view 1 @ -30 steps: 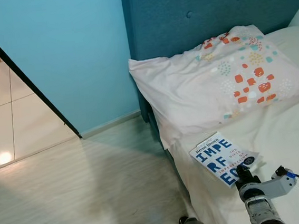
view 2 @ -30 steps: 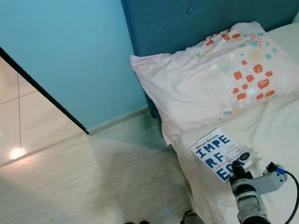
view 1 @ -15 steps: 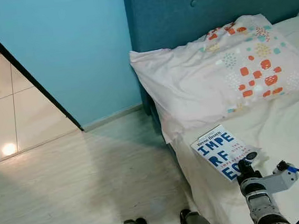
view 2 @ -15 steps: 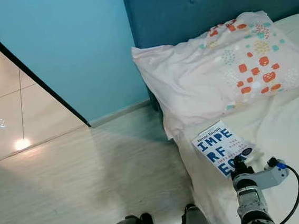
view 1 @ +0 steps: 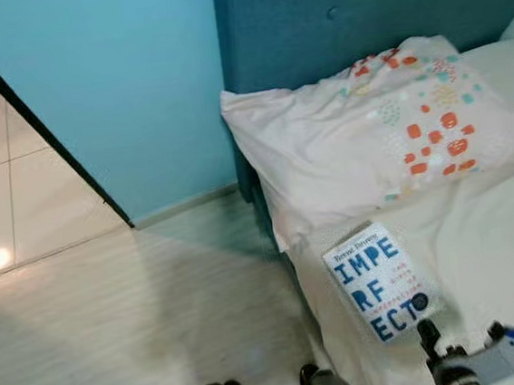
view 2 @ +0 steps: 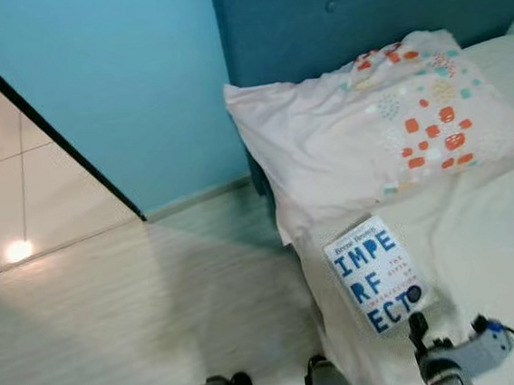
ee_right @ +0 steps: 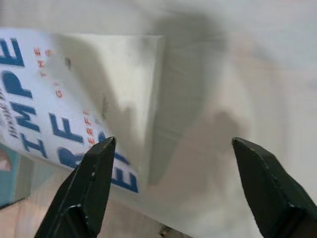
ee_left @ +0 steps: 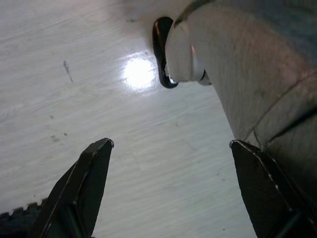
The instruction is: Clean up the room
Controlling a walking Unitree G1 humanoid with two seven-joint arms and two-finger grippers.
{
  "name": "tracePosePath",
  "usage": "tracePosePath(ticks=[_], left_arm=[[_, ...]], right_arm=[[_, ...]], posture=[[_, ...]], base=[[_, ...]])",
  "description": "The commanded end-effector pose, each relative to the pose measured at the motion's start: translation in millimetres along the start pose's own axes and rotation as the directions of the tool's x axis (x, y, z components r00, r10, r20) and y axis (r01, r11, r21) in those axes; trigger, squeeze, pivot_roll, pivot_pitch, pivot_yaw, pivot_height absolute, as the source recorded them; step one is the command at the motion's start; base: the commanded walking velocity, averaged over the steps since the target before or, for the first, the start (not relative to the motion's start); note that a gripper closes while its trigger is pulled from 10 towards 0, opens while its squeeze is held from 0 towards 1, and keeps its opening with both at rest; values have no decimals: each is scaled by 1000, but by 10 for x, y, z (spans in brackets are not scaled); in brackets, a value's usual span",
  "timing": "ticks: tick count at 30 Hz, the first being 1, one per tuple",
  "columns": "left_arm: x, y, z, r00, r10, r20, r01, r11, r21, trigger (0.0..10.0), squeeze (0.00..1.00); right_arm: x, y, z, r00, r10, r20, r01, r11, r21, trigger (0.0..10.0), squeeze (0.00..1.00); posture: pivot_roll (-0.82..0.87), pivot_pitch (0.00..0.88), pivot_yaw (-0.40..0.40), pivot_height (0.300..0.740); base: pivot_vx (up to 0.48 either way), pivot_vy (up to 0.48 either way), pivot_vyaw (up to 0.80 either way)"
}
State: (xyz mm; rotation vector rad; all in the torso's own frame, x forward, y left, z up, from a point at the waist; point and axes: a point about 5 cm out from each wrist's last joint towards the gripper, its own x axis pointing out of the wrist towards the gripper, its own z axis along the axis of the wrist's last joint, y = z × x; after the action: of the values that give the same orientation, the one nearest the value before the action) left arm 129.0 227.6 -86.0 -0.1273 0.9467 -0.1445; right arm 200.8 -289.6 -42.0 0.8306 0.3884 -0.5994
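Reaching in from the near right, the silver right arm sits low over the bed (view 1: 499, 251), wrist and cable showing, with the right gripper (ee_right: 173, 148) pointed at the near corner of the book (view 1: 376, 279). The book's a flat white paperback with big blue block letters and small orange print, lying cover-up on the soft white sheet right at the bed's left edge, just nearer than the pillow (view 1: 370, 136). In the wrist view you can see the stacked page edges along one side. The right gripper's two black fingers (ee_right: 86, 193) are spread wide, holding nothing, hovering just off the book's corner; can't tell if a tip brushes it.

The pillow is puffy, pale pink-white with orange and teal blotches, leaning on a teal tufted headboard (view 1: 359, 19). Left of the bed there's pale wood-look floor (view 1: 115, 324), then glossy tiles past a dark doorframe.

The left arm hangs idle beside the robot's leg; the left gripper (ee_left: 173, 163) is splayed open over the floor, empty.
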Motion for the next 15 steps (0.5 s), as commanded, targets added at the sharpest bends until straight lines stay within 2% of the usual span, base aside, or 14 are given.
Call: tracePosePath(ticks=[1,3,6,7,8,9,11,12,13,14,15], left_arm=[[69,-260,-173,996,-69,-59,67,997,-33,10000,0],[69,-260,-173,996,-69,-59,67,997,-33,10000,0],[95,-264,-155,996,-54,-70,51,998,-40,10000,0],[113,-261,-129,996,-42,-73,39,998,-45,10000,0],[113,-261,-129,996,-42,-73,39,998,-45,10000,0],[132,-254,-97,997,-25,-75,21,999,-50,10000,0],[147,-251,-71,997,-12,-77,8,999,-52,10000,0],[162,-231,-20,998,13,-62,-16,999,-47,10000,0],[162,-231,-20,998,13,-62,-16,999,-47,10000,0],[184,-175,97,997,75,-24,-77,995,-65,10000,0],[184,-175,97,997,75,-24,-77,995,-65,10000,0]], right_arm=[[-136,-292,-115,994,-93,-60,93,996,-13,10000,1000],[-136,-292,-115,994,-93,-60,93,996,-13,10000,1000],[-174,-369,-138,989,-125,-72,125,992,-14,10000,1000],[-168,-348,-169,987,-128,-96,125,991,-35,10000,773],[-168,-348,-169,987,-128,-96,125,991,-35,10000,773],[-146,-290,-204,986,-114,-120,108,992,-63,10000,0],[-129,-243,-226,985,-104,-136,93,992,-83,10000,0],[-96,-144,-257,987,-63,-151,50,995,-90,10000,0],[-96,-144,-257,987,-63,-151,50,995,-90,10000,0],[-57,4,-319,983,1,-182,-21,994,-108,10000,0],[-57,4,-319,983,1,-182,-21,994,-108,10000,0]], posture=[[109,235,-25,740],[109,235,-25,740],[97,188,-39,740],[87,156,-44,740],[87,156,-44,740],[80,134,-47,740],[78,128,-48,740],[68,100,-58,740],[68,100,-58,740],[47,65,-73,740],[47,65,-73,740]], base=[[0,0,0],[0,0,0],[0,0,0],[0,0,0],[0,0,0],[0,0,0],[0,0,0],[0,0,0],[0,0,0],[0,0,0],[0,0,0]])
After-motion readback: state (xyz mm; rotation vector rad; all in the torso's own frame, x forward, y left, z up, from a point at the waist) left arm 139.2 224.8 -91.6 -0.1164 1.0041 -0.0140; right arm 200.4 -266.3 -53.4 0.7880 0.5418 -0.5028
